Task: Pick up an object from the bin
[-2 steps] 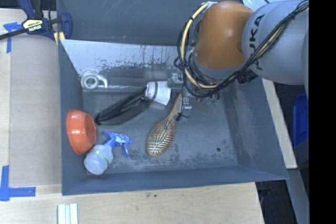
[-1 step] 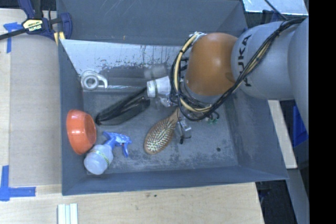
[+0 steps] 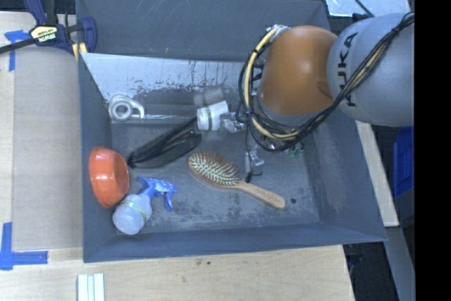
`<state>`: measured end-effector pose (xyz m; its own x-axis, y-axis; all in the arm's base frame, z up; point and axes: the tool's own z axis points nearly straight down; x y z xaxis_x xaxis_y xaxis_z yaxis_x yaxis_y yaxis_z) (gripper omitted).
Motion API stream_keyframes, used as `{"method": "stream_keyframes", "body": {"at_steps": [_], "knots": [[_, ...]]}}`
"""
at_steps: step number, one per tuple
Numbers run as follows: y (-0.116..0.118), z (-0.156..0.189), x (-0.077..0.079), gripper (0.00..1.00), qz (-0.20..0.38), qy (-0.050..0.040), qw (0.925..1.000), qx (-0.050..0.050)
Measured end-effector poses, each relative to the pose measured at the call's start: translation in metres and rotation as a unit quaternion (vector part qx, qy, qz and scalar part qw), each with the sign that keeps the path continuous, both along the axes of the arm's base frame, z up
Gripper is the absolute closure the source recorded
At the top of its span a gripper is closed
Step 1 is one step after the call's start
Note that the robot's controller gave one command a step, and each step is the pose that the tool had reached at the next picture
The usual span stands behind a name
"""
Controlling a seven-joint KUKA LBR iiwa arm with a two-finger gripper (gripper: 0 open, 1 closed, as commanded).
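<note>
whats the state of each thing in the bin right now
orange plastic bowl: tipped on its side
clear spray bottle with blue trigger: lying on its side
oval wooden hairbrush: lying flat, bristles up
long black plastic item: lying flat
clear bottle with white cap: lying on its side
gripper: low over the hairbrush's neck

An orange bowl (image 3: 108, 176) lies tipped on its side against the left wall of the bin (image 3: 211, 17). Just beside it, in the near left corner, lies a small pale spray bottle (image 3: 132, 213), its blue trigger head pointing toward the middle of the floor. A long black item (image 3: 165, 146), too dark to name, lies slantwise from the bowl's upper edge toward the centre. Along the foot of the far wall lies what looks like a clear bottle (image 3: 165, 110), with a white cap (image 3: 211, 115) at its right end and a silvery ring (image 3: 122, 109) at its left end near the far left corner.
</note>
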<state>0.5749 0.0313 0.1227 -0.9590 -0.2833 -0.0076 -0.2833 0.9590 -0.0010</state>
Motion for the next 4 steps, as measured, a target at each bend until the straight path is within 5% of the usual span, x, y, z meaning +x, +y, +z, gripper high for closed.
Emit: {"method": "stream_keyframes", "body": {"at_steps": [1,2,3,4], "knots": [[0.004,-0.023,-0.047,0.0,0.189,0.0028,0.9819,0.0],[0.107,-0.05,0.005,0.0,0.139,-0.0032,0.9902,0.001],[-0.012,-0.046,-0.02,1.0,0.356,-0.0105,0.9343,-0.003],[-0.046,-0.046,-0.029,1.0,0.41,-0.0084,0.9121,-0.004]]}}
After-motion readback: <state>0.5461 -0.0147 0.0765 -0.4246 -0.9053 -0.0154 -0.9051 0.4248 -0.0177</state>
